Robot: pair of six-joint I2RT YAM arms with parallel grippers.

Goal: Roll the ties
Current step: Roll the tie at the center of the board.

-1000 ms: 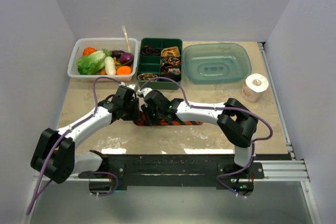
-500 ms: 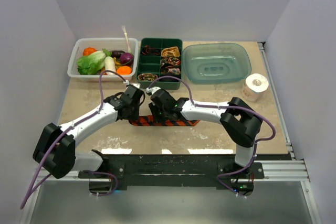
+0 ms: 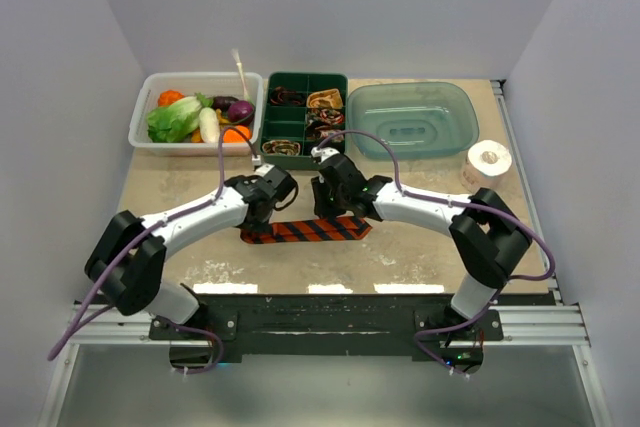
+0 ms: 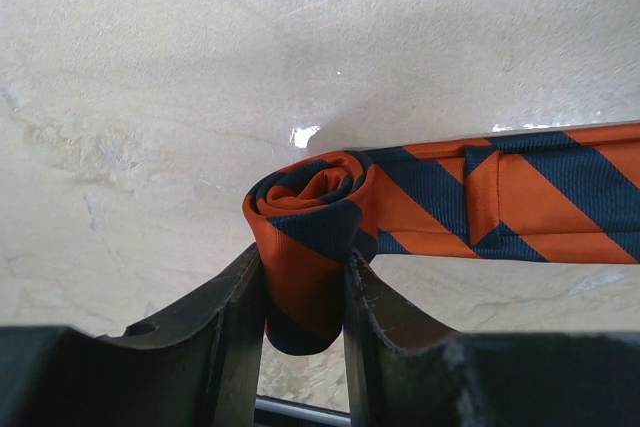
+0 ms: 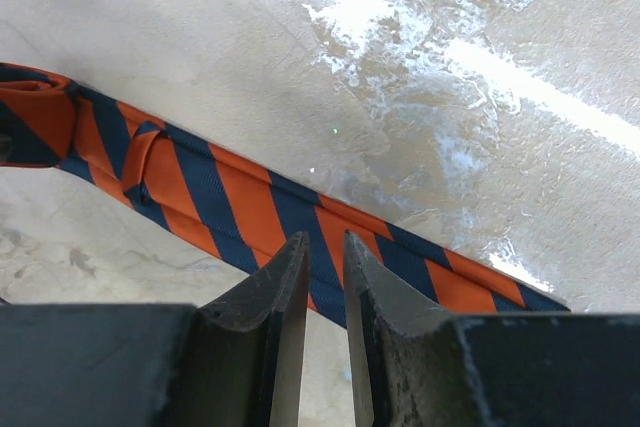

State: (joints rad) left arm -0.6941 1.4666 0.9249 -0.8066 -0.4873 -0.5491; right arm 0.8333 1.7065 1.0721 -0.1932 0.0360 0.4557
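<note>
1. Left gripper (image 4: 305,292): moved right and farther out across the table (image 3: 420,247).
2. Right gripper (image 5: 325,257): likewise moved right and outward.
3. Striped tie (image 3: 310,230): more length uncovered, pointed end exposed.

We scan all three views, nothing legible anywhere, no lettering, no brand, no number, no sign, the striped tie (image 4: 430,197) shows us stripes only, no label

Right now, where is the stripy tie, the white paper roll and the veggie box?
stripy tie (image 3: 310,230): top view, middle of its flat stretch.
white paper roll (image 3: 488,159): top view, its top face.
veggie box (image 3: 170,146): top view, its near wall.
</note>
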